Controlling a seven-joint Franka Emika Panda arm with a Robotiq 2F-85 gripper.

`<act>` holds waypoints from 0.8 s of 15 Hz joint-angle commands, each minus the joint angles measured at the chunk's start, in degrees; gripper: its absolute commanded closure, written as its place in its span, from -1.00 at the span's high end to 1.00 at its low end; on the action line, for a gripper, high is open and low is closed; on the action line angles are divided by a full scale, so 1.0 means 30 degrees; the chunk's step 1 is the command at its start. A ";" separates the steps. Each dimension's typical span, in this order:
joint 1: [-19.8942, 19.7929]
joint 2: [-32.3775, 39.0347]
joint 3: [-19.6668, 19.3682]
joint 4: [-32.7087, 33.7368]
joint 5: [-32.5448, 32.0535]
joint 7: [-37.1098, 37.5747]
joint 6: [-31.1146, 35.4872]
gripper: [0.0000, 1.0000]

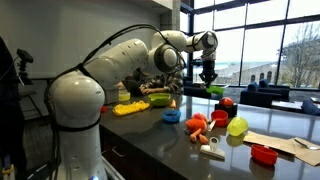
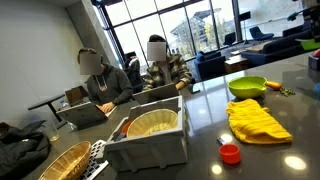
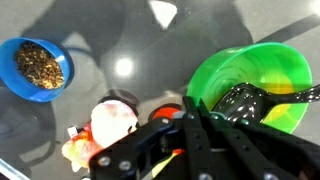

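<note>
At the upper right of an exterior view, the fingers (image 1: 208,74) hang shut on the rim of a bright green plastic bowl (image 1: 216,91) above the dark glossy worktop (image 1: 150,140). In an exterior view another green bowl (image 2: 247,86) sits right of centre, near a yellow cloth (image 2: 258,120). In the wrist view the fingers (image 3: 200,135) are pressed together on the held bowl's (image 3: 270,65) left rim, and a black spoon (image 3: 240,100) lies inside. The bowl looks light, stiff and slick, best pinched at the rim.
</note>
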 commanded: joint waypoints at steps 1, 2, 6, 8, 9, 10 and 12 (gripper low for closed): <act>-0.0501 -0.0923 -0.0251 -0.0575 -0.0004 0.0728 0.0229 -0.98; -0.0662 -0.0972 -0.0331 -0.0624 -0.0010 0.0945 0.0262 -0.98; -0.1633 -0.1069 -0.0535 -0.0737 0.0075 0.1466 0.0191 -0.98; -0.2050 -0.1006 -0.0558 -0.0762 0.0120 0.1747 0.0176 -0.98; -0.2251 -0.0967 -0.0522 -0.0771 0.0164 0.1856 0.0167 -0.98; -0.2832 0.0227 0.0167 0.1315 -0.0218 0.2167 -0.0762 -0.98; -0.2782 -0.0706 -0.0196 -0.0748 0.0243 0.2268 -0.0074 -0.98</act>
